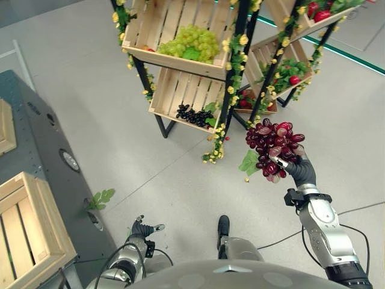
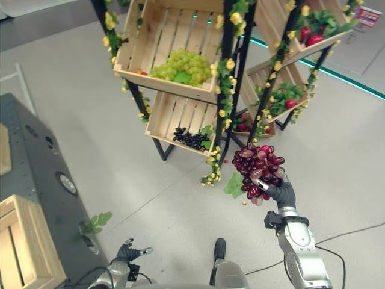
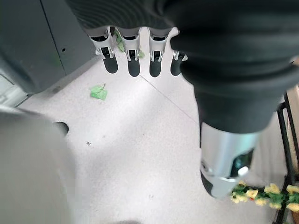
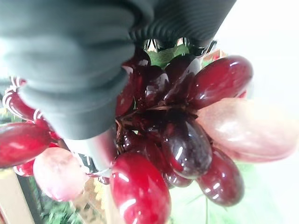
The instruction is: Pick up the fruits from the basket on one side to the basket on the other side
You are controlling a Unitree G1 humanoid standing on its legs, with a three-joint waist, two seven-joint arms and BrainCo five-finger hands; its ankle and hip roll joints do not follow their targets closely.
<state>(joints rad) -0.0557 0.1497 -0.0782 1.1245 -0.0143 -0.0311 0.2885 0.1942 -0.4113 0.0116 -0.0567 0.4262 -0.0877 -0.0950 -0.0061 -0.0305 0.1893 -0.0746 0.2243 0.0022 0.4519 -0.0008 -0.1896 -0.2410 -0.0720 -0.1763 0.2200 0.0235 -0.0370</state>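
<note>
Red grapes up in the air, clutched in the right hand, fingers curled round the bunch from beneath, a green leaf dangling off its left side. Held well clear of the floor, just near of the black rack with its yellow flower garlands. Close up from the right wrist: glossy dark-red berries pressed right against the dark ribbed cover, a couple of paler pink ones among them.

On the rack, far side of the scene: upper wooden crate with a heap of green grapes; lower wooden crate below it with a small cluster of black grapes. Further right, three more crates, with red fruit among green leaves in one and red fruit in the top one.

Left hand hanging low at the near left, fingers straight and relaxed, nothing in it; from its own wrist view, dark fingertips in a row above bare floor and a stray green leaf.

Near left: a light wooden crate sitting on a dark grey tabletop, another leaf sprig lying just beside the edge.
</note>
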